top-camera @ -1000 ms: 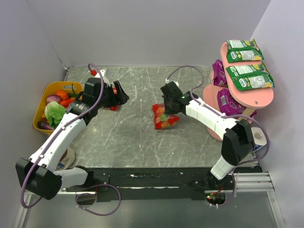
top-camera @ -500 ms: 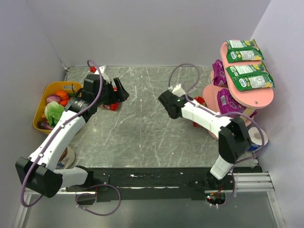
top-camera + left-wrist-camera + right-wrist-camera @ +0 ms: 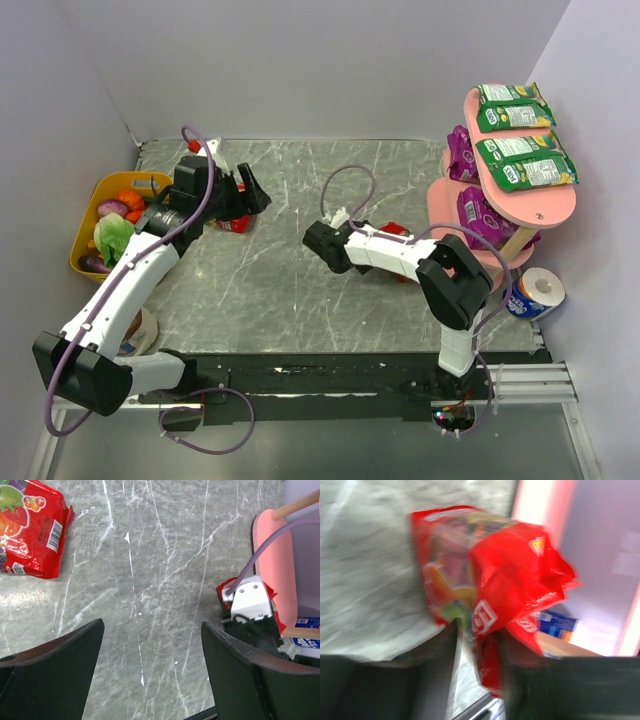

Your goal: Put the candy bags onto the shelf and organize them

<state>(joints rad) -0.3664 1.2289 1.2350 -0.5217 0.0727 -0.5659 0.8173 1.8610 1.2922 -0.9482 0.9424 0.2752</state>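
Marble worktop (image 3: 290, 290): left gripper (image 3: 150, 670) hanging apart, empty; right gripper (image 3: 477, 645) straddling red candy bag (image 3: 510, 570), clamp unclear; bag risking slipping short of shelf (image 3: 550, 205).

red candy bag (image 3: 31, 527) lies upper left; hand (image 3: 152, 626) fingers spread over grey table (image 3: 160, 570).

Red candy bag (image 3: 520, 570) nearer the shelf (image 3: 550, 208)

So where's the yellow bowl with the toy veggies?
In the top view, the yellow bowl sits at the left edge of the table, just left of the left arm.
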